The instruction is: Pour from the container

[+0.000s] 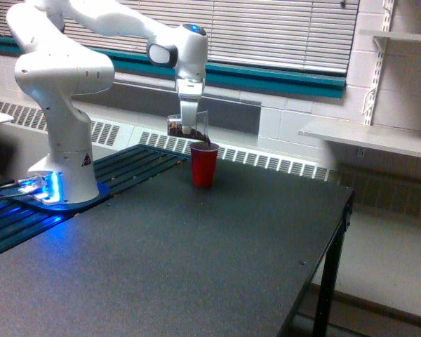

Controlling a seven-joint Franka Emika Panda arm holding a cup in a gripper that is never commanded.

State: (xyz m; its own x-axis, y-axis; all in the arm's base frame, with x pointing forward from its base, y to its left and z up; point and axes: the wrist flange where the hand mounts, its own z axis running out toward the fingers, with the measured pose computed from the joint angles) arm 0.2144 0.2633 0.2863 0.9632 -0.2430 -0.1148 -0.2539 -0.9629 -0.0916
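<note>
The container (184, 127), a small clear cup with dark brown granules inside, hangs tilted in my gripper (189, 121), which is shut on it. Its mouth leans toward the exterior view's right, just over the rim of the red cup (204, 165). Dark grains (201, 142) spill from its lip onto the red cup's opening. The red cup stands upright on the black table (196, 260), directly below and slightly right of the container. The white arm reaches in from the exterior view's left.
The arm's white base (63, 168) with a blue glow stands on a slatted strip at the table's left. A radiator grille (266, 161) and window blinds run behind. The table's right edge (330, 239) drops off to the floor; a shelf (368, 137) hangs beyond it.
</note>
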